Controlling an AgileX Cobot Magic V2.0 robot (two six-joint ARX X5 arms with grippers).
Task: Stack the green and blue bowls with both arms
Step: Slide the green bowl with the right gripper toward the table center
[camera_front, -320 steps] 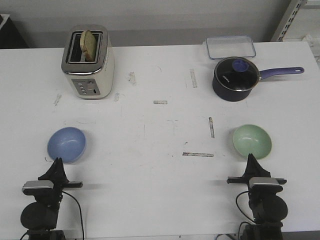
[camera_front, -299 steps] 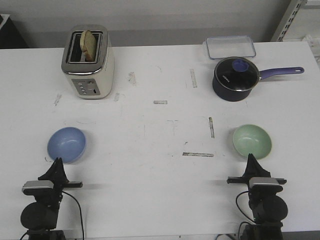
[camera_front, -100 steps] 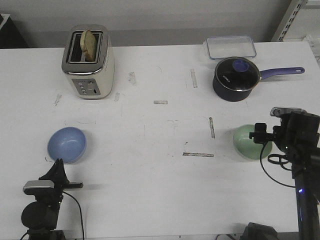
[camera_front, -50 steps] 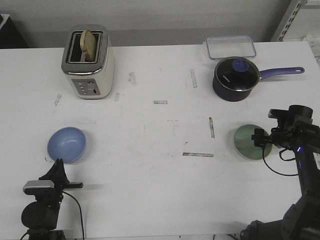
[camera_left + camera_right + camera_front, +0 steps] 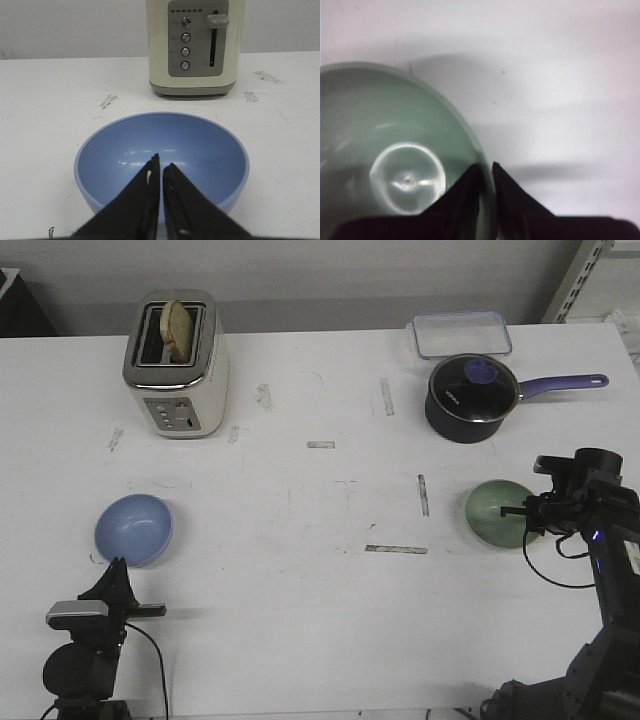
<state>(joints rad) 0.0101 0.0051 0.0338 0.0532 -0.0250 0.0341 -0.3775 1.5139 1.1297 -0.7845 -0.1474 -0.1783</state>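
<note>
The pale green bowl (image 5: 493, 511) sits at the right of the table, tipped slightly. My right gripper (image 5: 522, 510) reaches in from the right, its jaws closed on the bowl's right rim. In the right wrist view the gripper (image 5: 486, 167) has one finger inside the green bowl (image 5: 395, 125) and one outside, with the rim pinched between them. The blue bowl (image 5: 133, 529) rests on the table at front left. My left gripper (image 5: 114, 565) is shut and empty just in front of it, low near the table's front edge. In the left wrist view the left gripper (image 5: 161, 161) points at the blue bowl (image 5: 200, 145).
A cream toaster (image 5: 177, 365) with a slice of bread stands at back left and shows in the left wrist view (image 5: 195, 45). A dark navy pot (image 5: 472, 395) with a long handle and a clear container (image 5: 462, 333) stand at back right. Tape marks dot the table.
My right arm rose from its rest at the front edge and swung to the green bowl's right side, then closed its jaws over the rim. The left arm and blue bowl have not moved.
</note>
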